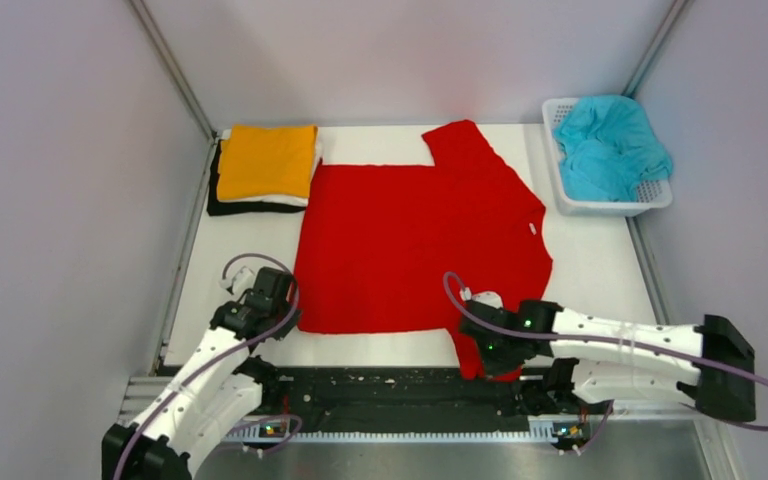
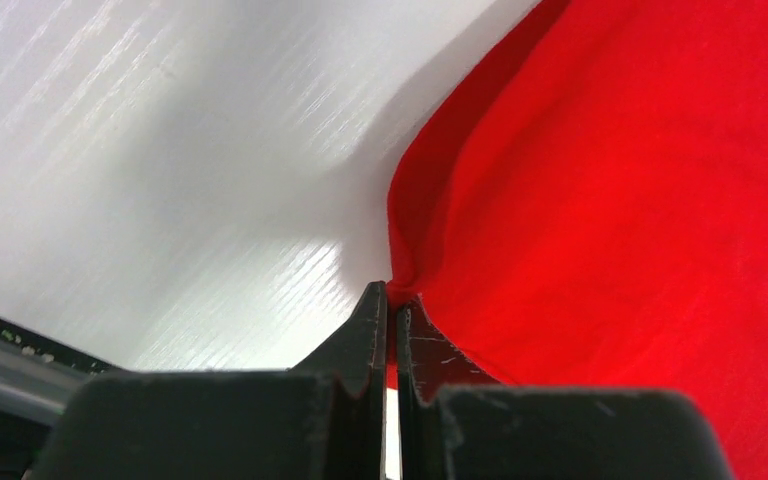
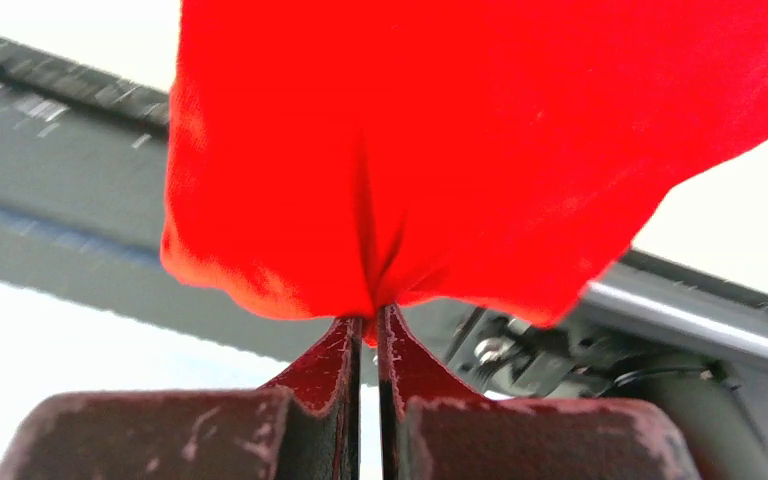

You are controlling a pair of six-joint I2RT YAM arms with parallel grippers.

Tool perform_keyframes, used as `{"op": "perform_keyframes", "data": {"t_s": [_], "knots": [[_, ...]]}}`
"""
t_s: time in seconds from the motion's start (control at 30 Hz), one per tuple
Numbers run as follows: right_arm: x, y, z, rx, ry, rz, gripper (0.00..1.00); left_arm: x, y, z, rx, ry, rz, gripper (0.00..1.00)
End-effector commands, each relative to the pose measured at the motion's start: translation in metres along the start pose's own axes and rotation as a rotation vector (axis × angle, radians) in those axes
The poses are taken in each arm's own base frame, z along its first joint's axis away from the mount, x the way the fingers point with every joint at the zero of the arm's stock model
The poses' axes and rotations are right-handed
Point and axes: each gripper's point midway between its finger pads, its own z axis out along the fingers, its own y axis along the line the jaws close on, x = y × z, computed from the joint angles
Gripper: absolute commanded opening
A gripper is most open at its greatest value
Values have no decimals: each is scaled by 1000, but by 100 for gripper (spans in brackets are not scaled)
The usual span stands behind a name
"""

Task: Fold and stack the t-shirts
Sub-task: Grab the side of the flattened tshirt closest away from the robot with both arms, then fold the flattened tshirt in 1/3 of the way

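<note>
red shirt (image 1: 410, 240): flat on tabletop (image 1: 600, 265), long axis left-right, collar rightward | left end effector (image 2: 387, 300): clenched on near-left hem corner | right end effector (image 3: 368, 318): clenched on what seems the near sleeve | cloth lies beyond both, toward far edge

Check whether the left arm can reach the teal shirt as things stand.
Probably not. The left gripper is shut on the near-left corner of the red shirt, and the teal shirt lies in the basket at the far right corner.
</note>
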Motion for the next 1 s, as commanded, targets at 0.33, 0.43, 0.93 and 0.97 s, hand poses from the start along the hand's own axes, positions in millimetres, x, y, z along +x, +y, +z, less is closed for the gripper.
{"op": "perform_keyframes", "data": {"t_s": [0.33,0.43,0.93,0.97], "knots": [[62,42,-56,-224,161,-45,0,17,19,-31,53,65,-63,0],[46,30,-56,-156,89,-7,0,8,16,-29,71,17,-66,0],[-148,-32,-92,225,-482,51,0,-39,-50,-15,61,-87,-43,0],[-157,-38,-93,250,-503,56,0,-45,-53,-16,47,-104,-42,0]]}}
